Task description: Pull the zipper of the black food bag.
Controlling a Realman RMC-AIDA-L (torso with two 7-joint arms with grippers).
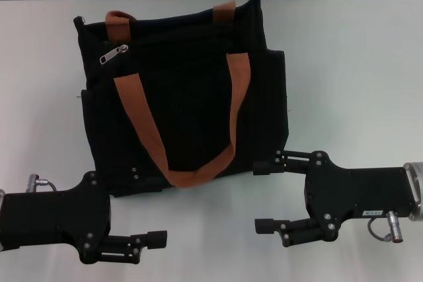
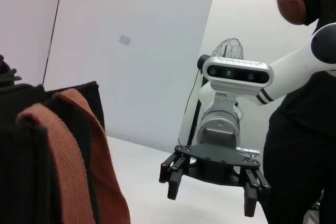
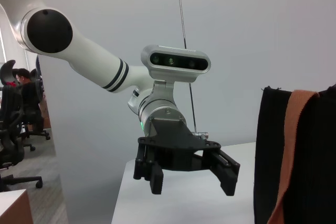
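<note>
A: Where is the zipper (image 1: 114,53) found?
B: Upper left of the black food bag (image 1: 185,94), on the desk (image 1: 357,64).
A: And the claws?
B: Left claw (image 1: 157,212) and right claw (image 1: 263,194) are held wide open, empty, lower frame.
A: Risk?
B: The tiny tab may be missed, a strap (image 1: 142,130) snagged.

- My left gripper (image 1: 157,238) is matte black, boxy, studded with small screws, with a silver connector at its rear.
- My right gripper (image 1: 263,196) matches, plus a silver wrist ring and a small white label.
- White arms carry black bands.
</note>
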